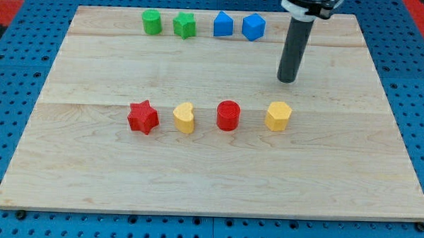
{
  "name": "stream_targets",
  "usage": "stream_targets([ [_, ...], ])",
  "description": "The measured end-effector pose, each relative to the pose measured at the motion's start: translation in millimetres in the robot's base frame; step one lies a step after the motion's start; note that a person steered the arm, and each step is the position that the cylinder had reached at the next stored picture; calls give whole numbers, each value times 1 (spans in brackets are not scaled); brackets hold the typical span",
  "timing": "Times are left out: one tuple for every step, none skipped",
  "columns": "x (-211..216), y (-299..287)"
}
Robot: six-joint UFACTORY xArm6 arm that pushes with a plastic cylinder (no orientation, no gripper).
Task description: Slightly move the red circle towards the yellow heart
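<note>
Red circle (228, 115) and star (143, 117); yellow heart (184, 117) and, seemingly, hexagon (277, 115); two green, two blue blocks; pale wooden board (210, 168).

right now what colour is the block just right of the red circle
Yellow: the yellow hexagon-like block, right of the red circle, seen clearly in the camera view.

One camera looks steeply down (from the near edge) onto the wooden board (210, 175).
</note>
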State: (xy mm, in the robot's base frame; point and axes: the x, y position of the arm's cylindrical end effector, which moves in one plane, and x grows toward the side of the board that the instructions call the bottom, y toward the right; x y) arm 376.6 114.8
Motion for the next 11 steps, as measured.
stream_targets([
  [17, -20],
  [41, -42],
  [63, -61],
  [85, -66],
  [94, -53],
  [94, -56],
  [94, -71],
  [94, -71],
  [89, -66],
  [85, -47],
  [83, -25],
])
